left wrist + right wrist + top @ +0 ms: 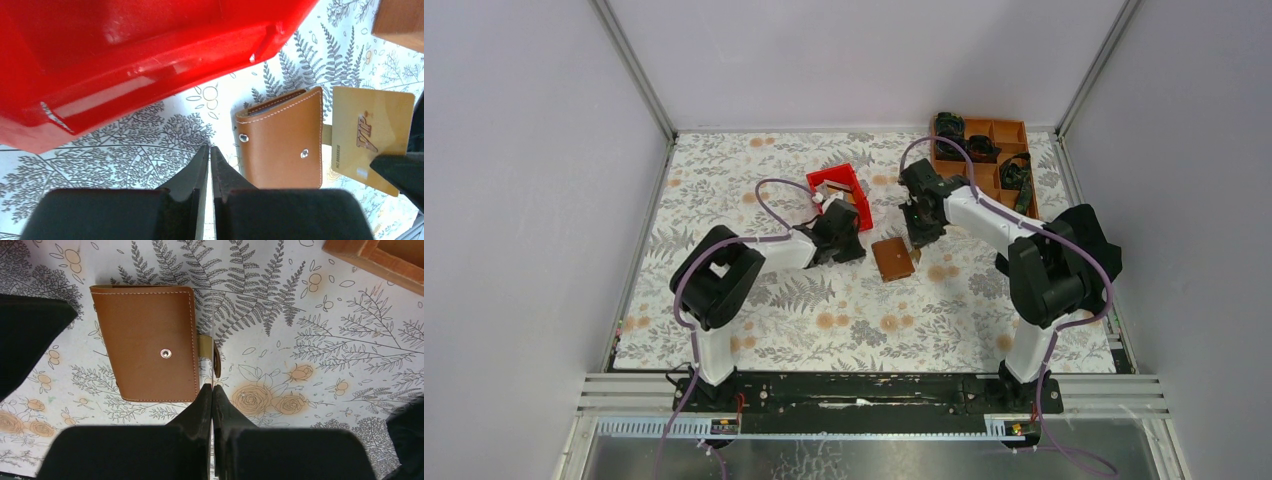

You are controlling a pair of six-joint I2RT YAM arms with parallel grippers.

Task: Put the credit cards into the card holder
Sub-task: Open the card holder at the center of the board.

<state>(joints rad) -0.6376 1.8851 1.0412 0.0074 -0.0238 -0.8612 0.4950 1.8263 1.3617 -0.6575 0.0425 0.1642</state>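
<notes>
credit card (372, 135) seemingly in right claw (212, 390)

Two white arms (984, 215) with black joints (719, 275), purple cables (773, 182).

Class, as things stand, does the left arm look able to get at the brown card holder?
Probably yes: the card holder lies closed on the table close beside the left gripper, with nothing between them; the red bin sits on its other side.
</notes>
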